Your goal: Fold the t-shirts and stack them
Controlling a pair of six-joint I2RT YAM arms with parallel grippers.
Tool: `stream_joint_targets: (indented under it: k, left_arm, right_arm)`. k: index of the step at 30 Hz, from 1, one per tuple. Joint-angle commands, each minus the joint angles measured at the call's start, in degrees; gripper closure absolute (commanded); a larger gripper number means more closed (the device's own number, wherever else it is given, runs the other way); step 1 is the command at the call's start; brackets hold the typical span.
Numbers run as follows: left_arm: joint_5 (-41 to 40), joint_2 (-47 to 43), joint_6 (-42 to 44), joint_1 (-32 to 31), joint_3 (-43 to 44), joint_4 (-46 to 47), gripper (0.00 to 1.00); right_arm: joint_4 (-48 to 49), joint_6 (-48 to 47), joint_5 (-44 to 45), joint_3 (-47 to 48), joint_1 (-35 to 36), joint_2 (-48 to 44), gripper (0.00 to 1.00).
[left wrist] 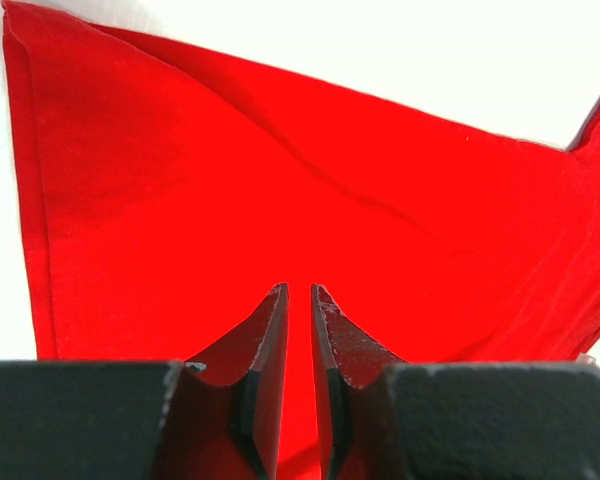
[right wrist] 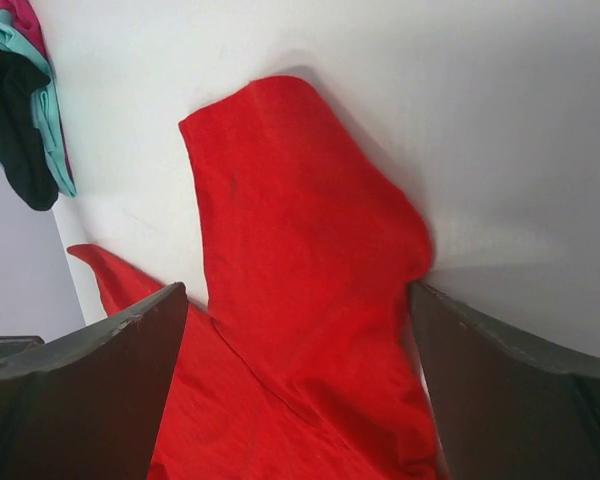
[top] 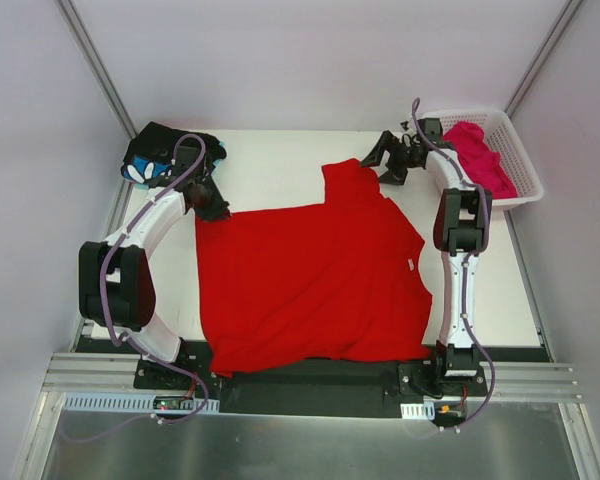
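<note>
T-shirts in view: at least 5. Grippers: 2. Basket: 1.

1. Red t-shirt (top: 310, 280): spread nearly flat on the white table (top: 270, 165), between the two arms. One sleeve points toward the far edge, and the neck label is on the right side.
2. Black flower-print t-shirt (top: 152, 157): bunched with a teal and a magenta one at the far left corner of the table, apart from the red one.
3. Pink t-shirt (top: 477, 152): crumpled inside the white lattice basket (top: 521, 160) at the far right.

Left gripper (top: 212, 205): at the red shirt's far left corner. Its fingers (left wrist: 270, 350) are drawn almost together, with red cloth only showing through the thin slit between them.

Right gripper (top: 385, 165): at the far sleeve, next to the basket. Its fingers (right wrist: 90, 380) are spread wide on either side of the sleeve and grip nothing.
</note>
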Motion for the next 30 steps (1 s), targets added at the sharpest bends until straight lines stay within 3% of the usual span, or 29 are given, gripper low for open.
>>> stream_joint_targets:
  k: [1, 20, 27, 30]
  left_arm:
    - [0.8, -2.88, 0.44, -0.03, -0.74, -0.94, 0.86]
    - [1.68, -5.78, -0.09, -0.03, -1.0, -0.94, 0.86]
    - [3.0, -6.75, -1.14, -0.03, -1.26, -0.94, 0.86]
    - [3.0, -7.72, -1.49, -0.03, -1.7, -0.94, 0.86]
  right_arm:
    - [0.96, 1.62, -2.24, 2.99, 1.84, 1.58, 0.04]
    - [-3.6, -0.92, -2.6, 6.42, 3.95, -6.41, 0.04]
    - [-6.42, -4.79, -2.59, -2.35, 7.02, -15.9, 0.04]
    - [-5.28, -4.36, -2.42, -10.52, 9.66, -20.29, 0.04]
